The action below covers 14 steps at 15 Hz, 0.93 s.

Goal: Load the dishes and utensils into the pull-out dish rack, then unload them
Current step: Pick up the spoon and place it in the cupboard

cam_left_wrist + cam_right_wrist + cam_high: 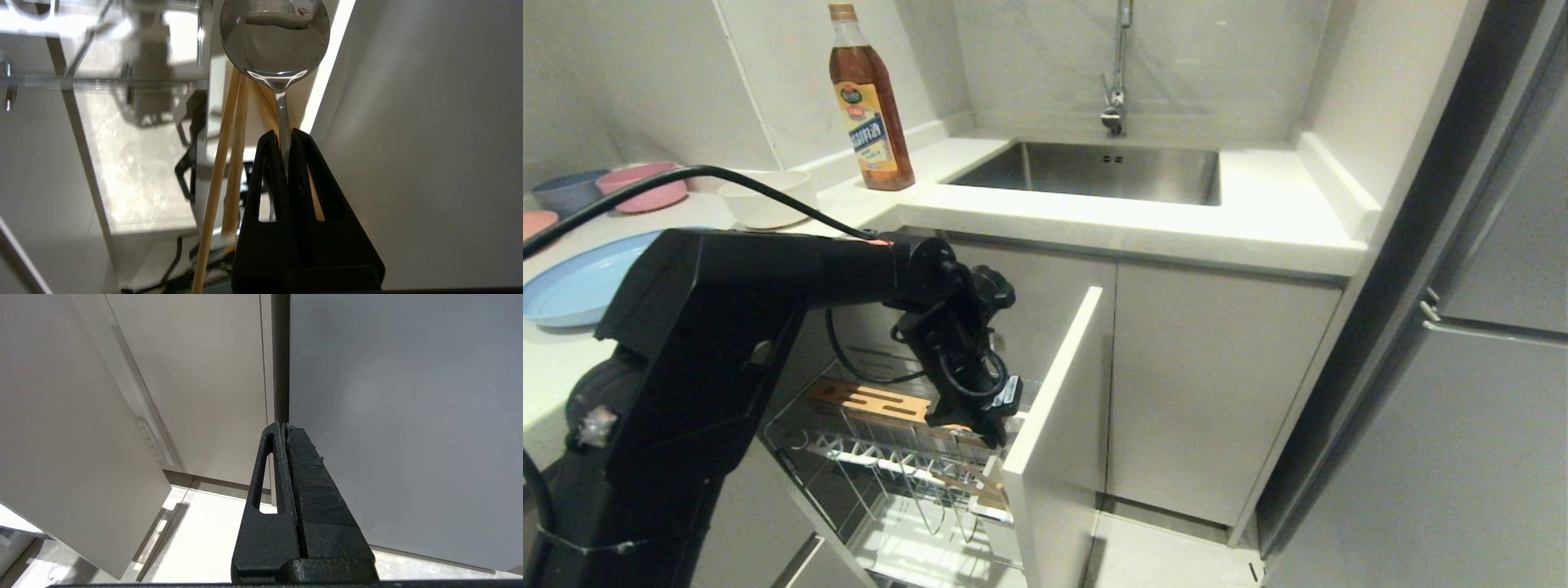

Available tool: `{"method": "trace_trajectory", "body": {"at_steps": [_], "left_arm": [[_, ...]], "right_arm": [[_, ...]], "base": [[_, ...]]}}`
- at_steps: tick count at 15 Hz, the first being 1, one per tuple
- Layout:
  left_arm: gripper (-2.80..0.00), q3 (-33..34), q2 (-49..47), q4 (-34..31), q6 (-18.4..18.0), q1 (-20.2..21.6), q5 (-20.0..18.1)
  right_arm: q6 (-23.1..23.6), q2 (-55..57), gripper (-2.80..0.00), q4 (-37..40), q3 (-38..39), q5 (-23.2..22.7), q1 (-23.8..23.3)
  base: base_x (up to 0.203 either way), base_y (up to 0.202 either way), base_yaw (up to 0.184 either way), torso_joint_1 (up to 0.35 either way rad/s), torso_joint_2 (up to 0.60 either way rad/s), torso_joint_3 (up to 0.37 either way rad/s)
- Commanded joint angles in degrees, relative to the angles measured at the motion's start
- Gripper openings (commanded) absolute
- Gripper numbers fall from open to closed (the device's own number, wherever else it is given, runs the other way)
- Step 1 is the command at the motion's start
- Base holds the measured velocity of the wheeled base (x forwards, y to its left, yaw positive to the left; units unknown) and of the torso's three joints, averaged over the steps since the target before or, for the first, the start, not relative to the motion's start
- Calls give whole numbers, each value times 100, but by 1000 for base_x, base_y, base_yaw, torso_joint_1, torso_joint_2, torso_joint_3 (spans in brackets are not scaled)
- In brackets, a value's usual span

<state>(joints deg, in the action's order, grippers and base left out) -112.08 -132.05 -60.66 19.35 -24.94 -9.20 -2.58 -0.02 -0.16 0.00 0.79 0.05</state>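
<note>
**Spoon pinched in the left gripper over the pulled-out rack**

Nearest to you, the left gripper (285, 134) has its two black fingers pressed together on the thin handle of the silver spoon (274, 38). Its polished round bowl sticks out past the fingertips and mirrors the room. Beside the handle you see the pair of pale wooden chopsticks (229, 163), slim and straight, running alongside the gripper; whether they touch the fingers you cannot tell.

From the head view, that gripper (980, 437) points down into the pull-out dish rack (907, 474), close to its white front panel (1058, 408). The rack is chrome wire with upright prongs, a slotted light-wood strip (874, 400) and a white drip tray underneath.

Farther back, on the counter (1143, 220) to your left, lie the wide light-blue plate (580, 282) and the white bowl (768, 198). A brown bottle (870, 102) stands by the sink (1094, 170).

The right gripper (284, 426) hangs with fingers closed on nothing, facing cabinet doors.
</note>
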Motion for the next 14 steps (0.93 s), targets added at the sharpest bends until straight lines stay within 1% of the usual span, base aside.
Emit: {"method": "trace_trajectory", "body": {"at_steps": [1, 6, 12, 14], "left_arm": [[-280, -16, -95, 5, 8, -9, -6], [-280, -16, -287, 364, 7, -2, 6], [-280, -25, -482, 485, -11, -6, 8], [-280, -25, -535, 654, -18, 4, 15]], "right_arm": [[1, 2, -280, -2, 0, 0, 4], [-5, 2, -280, -2, 0, 0, 4], [-5, 2, -280, -2, 0, 0, 4], [-1, 2, -280, -2, 0, 0, 4]], "base": [[0, 0, 0, 0, 0, 0], [0, 0, 0, 0, 0, 0], [0, 0, 0, 0, 0, 0], [0, 0, 0, 0, 0, 0]]}}
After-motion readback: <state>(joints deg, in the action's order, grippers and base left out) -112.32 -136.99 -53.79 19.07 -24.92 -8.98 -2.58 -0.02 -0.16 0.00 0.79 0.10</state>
